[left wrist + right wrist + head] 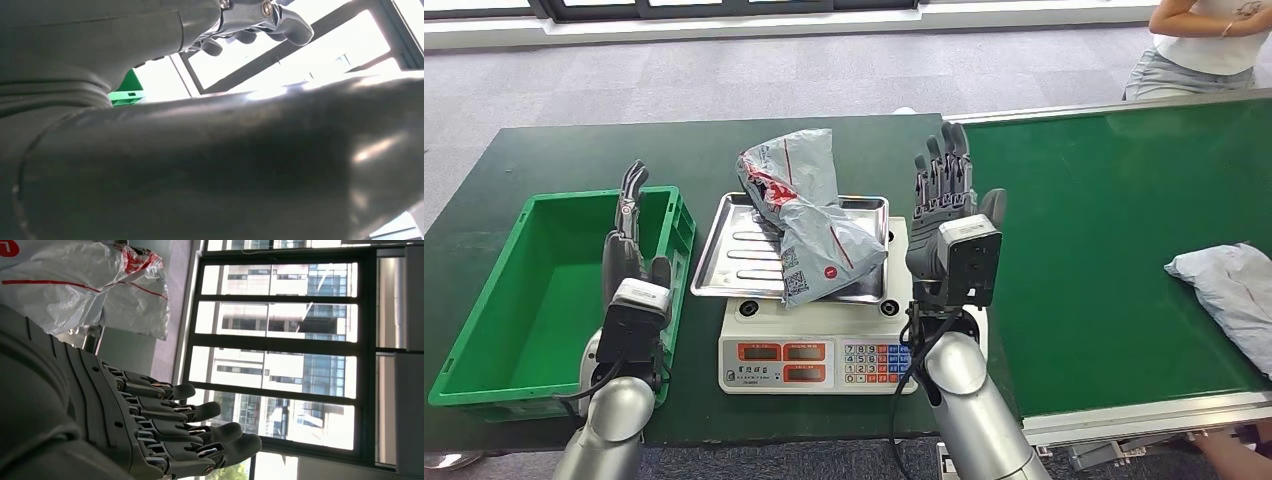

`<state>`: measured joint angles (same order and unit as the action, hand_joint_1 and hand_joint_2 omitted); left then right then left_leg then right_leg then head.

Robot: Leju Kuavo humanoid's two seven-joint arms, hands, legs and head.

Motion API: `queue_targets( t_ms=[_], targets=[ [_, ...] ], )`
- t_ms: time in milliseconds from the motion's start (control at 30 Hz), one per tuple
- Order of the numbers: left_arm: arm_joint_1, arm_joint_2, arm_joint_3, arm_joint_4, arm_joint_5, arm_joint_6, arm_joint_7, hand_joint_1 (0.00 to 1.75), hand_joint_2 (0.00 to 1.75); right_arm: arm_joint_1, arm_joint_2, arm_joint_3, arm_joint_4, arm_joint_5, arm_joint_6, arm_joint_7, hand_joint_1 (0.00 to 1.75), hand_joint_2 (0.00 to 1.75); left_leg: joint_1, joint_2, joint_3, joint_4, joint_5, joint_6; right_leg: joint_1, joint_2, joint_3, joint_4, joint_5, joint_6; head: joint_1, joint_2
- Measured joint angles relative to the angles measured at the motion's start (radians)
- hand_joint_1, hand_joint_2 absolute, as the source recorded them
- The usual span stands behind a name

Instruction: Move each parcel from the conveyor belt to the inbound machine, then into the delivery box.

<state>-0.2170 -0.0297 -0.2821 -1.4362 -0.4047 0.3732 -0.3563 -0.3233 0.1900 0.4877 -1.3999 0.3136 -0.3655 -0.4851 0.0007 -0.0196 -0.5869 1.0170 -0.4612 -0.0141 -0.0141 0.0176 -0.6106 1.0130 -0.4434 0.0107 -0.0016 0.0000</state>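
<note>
Dark green desk (pixel 514 200) under scale. Grey parcel (pixel 809 215) lies on scale tray (pixel 734 245), weighing step in hand. Right hand (pixel 944 215) just beside tray, fingers (pixel 190 412) straight, close together, empty. Left hand (pixel 629 235) over green delivery box (pixel 484 300), fingers extended, empty. Judged next: grasp parcel, carry to box. Second parcel (pixel 1229 290) waits on conveyor belt (pixel 1104 240).

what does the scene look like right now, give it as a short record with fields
parcel on scale: grey bag lying on the steel tray of the scale
second parcel: grey bag on the green belt, at the right edge
crate: green crate, nothing visible inside
left hand: open, over the crate's right wall, holds nothing
right hand: open, raised beside the tray, holds nothing
person: beyond the belt
</note>
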Motion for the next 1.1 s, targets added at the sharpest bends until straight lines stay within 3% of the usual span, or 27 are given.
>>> queue_targets(
  t_ms=[100,167,300,400,533,767,1100],
  targets=[
    [-0.003,0.002,0.0,0.003,-0.005,-0.004,0.005,0.0,0.0,0.003,-0.003,0.0,-0.003,-0.005,-0.001,-0.004,0.0,1.75,0.0,0.0,0.0,0.0,0.0,0.0,0.0,0.0,0.0,0.0,0.0,0.0,0.0,0.0],
    [-0.02,0.006,-0.007,0.013,-0.031,-0.034,0.033,0.0,0.0,0.01,-0.006,0.0,-0.012,-0.028,-0.004,-0.024,0.0,1.75,0.0,-0.001,0.0,0.001,0.0,0.0,0.0,0.0,-0.001,0.0,0.0,0.0,0.0,0.0],
    [-0.211,0.041,-0.064,0.175,-0.08,-0.255,0.126,0.0,1.75,0.078,-0.024,-0.002,-0.132,-0.057,-0.025,-0.106,0.0,1.75,0.0,-0.009,-0.003,0.001,0.004,0.001,0.0,-0.009,-0.001,0.0,0.001,0.0,0.0,0.0],
    [-0.365,0.049,-0.112,0.347,-0.104,-0.364,0.129,0.0,1.75,0.138,-0.039,-0.005,-0.245,-0.041,-0.042,-0.146,0.0,1.75,0.0,-0.005,-0.003,0.001,0.004,0.001,0.0,-0.006,-0.001,0.0,0.004,-0.001,0.0,0.0],
    [-0.492,0.047,-0.159,0.505,-0.122,-0.407,0.126,0.0,1.75,0.183,-0.057,-0.01,-0.337,-0.039,-0.05,-0.163,0.0,1.75,-0.001,0.003,-0.003,0.001,0.004,0.001,-0.001,0.003,-0.004,0.0,0.006,-0.001,0.0,0.0],
    [-0.618,0.022,-0.239,0.689,-0.156,-0.498,0.14,0.0,1.75,0.203,-0.081,-0.011,-0.392,-0.088,-0.079,-0.204,0.0,1.75,-0.001,0.003,-0.003,0.001,0.004,0.001,0.0,0.003,-0.005,0.0,0.006,-0.001,0.0,0.0],
    [-0.733,-0.061,-0.375,0.905,-0.164,-0.575,0.167,0.0,1.75,0.204,-0.109,-0.005,-0.4,-0.17,-0.089,-0.212,0.0,1.75,-0.001,0.002,-0.004,0.001,0.004,0.001,-0.001,0.002,-0.004,0.0,0.007,-0.001,0.0,0.0]
  ],
)
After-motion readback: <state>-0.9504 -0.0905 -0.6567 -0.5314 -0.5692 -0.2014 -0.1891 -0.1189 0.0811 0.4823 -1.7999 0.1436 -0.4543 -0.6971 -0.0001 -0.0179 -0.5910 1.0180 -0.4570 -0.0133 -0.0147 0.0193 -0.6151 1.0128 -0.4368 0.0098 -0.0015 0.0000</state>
